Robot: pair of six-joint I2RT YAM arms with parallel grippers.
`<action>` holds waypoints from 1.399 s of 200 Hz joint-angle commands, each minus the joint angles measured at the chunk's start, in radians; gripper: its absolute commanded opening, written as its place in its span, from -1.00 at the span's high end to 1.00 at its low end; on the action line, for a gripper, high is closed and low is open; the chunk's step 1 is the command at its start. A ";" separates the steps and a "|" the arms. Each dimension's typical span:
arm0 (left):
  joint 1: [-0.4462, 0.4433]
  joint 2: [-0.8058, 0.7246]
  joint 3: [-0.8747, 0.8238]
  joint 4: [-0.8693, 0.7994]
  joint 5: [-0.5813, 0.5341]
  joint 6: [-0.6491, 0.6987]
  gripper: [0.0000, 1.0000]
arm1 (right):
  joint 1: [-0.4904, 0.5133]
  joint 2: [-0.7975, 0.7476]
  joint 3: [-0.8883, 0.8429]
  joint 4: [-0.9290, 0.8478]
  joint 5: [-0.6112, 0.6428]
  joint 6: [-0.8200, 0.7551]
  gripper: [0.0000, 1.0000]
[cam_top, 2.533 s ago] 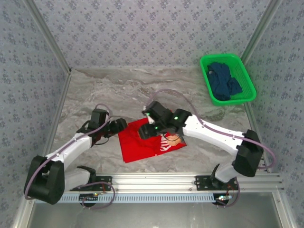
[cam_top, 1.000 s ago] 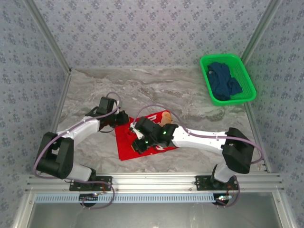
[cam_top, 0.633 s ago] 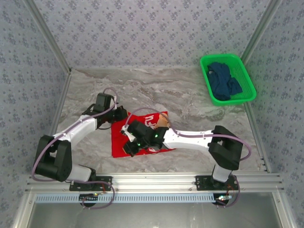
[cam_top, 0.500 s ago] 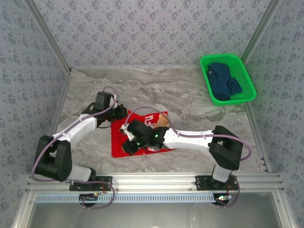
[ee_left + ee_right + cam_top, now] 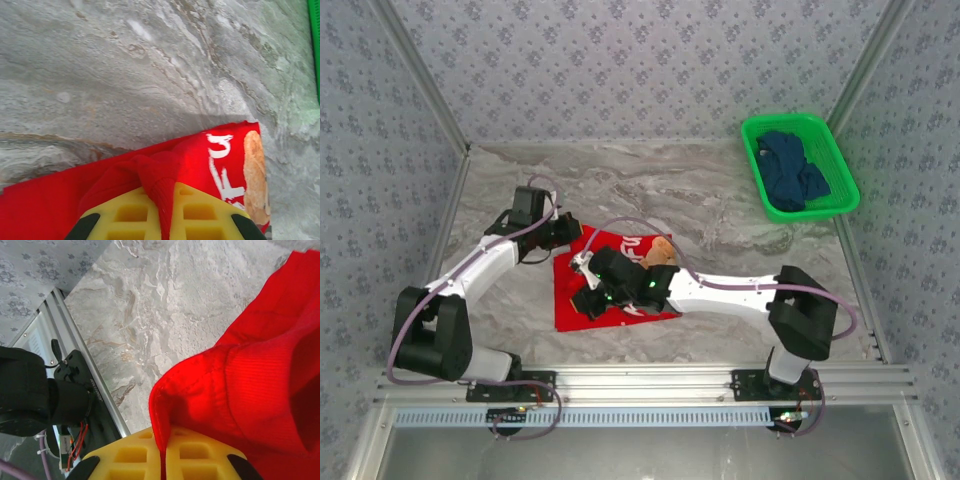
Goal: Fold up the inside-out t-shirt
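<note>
The inside-out t-shirt [image 5: 570, 305] lies red and partly folded on the marble table, left of centre, with its print and white lettering [image 5: 655, 250] turned up at the far right. My left gripper [image 5: 568, 232] is shut on a bunched red fold at the shirt's far left corner. In the left wrist view, its yellow pads [image 5: 200, 210] pinch the ridge of cloth [image 5: 160, 175] beside the lettering [image 5: 222, 165]. My right gripper [image 5: 585, 292] is shut on the shirt's near left edge. In the right wrist view, the hem [image 5: 165, 405] runs down between its pads [image 5: 135, 455], raised off the table.
A green basket [image 5: 790, 118] at the back right holds a dark navy garment [image 5: 792, 170]. Patterned walls close in the table on three sides. An aluminium rail [image 5: 650, 380] with the arm bases runs along the near edge and appears in the right wrist view [image 5: 80, 365].
Both grippers closed on the shirt and moved left. The shirt slid left with them, its far left corner drawn toward the back left and the printed part turned up on top.
</note>
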 commanded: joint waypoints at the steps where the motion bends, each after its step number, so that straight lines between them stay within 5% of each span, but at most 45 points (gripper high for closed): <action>1: 0.016 0.013 -0.015 -0.004 -0.072 0.030 0.85 | 0.009 0.087 0.019 0.048 -0.019 0.043 0.71; 39: 0.038 0.097 -0.054 0.016 -0.179 0.053 0.56 | 0.016 0.189 0.107 0.049 -0.087 0.033 0.27; 71: 0.060 0.115 -0.035 0.034 -0.192 0.055 0.21 | 0.015 0.115 0.063 0.066 -0.153 -0.009 0.18; 97: 0.062 0.041 -0.046 0.002 -0.307 0.033 0.03 | -0.010 -0.022 -0.046 0.016 -0.119 -0.066 0.13; 141: 0.055 -0.184 -0.176 -0.038 -0.257 -0.035 -0.26 | -0.240 -0.128 -0.158 -0.128 0.057 -0.068 0.03; 167: 0.002 -0.290 -0.252 -0.071 -0.125 -0.084 -0.29 | -0.356 -0.045 -0.100 -0.139 0.039 -0.111 0.02; 213: -0.215 -0.285 -0.281 -0.165 -0.104 -0.144 -0.28 | -0.468 0.154 0.060 -0.135 -0.072 -0.174 0.03; 280: -0.226 -0.178 -0.296 -0.141 0.002 -0.145 -0.27 | -0.628 0.212 0.005 -0.338 -0.023 -0.092 0.13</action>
